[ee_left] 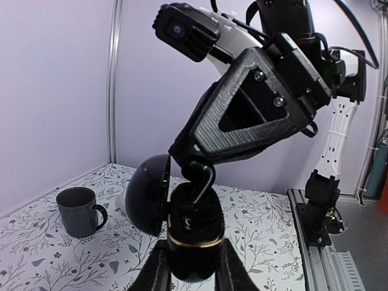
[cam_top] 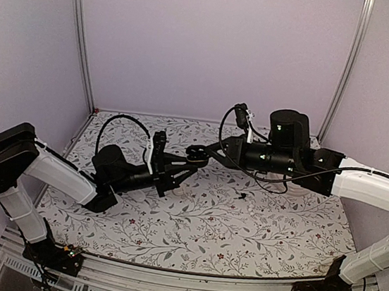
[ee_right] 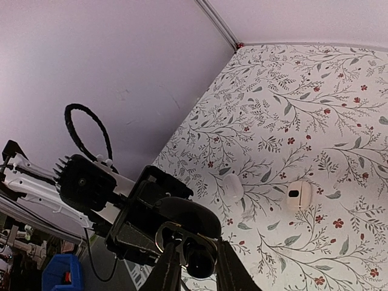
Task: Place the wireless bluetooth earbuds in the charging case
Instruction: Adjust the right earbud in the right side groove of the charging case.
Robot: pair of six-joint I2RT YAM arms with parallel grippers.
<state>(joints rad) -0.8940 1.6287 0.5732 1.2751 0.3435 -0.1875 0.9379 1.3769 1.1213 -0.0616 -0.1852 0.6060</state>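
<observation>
The black charging case (ee_left: pixel 193 233) has a gold rim, and its lid (ee_left: pixel 145 194) hangs open to the left. My left gripper (ee_left: pixel 194 253) is shut on the case's lower body and holds it up above the table. My right gripper (ee_right: pixel 197 262) comes in from above, shut on a black earbud (ee_left: pixel 204 176). The earbud's stem points down into the case's open mouth. In the top view both grippers meet over the middle of the mat, the left gripper (cam_top: pixel 181 166) below the right gripper (cam_top: pixel 203 154). I cannot tell whether an earbud sits inside the case.
A dark mug (ee_left: pixel 79 211) stands on the floral mat (cam_top: pixel 192 223). Two small white items (ee_right: pixel 231 187) (ee_right: pixel 298 195) lie on the mat below the right wrist. A tiny dark item (cam_top: pixel 243 195) lies near the middle. Purple walls close three sides.
</observation>
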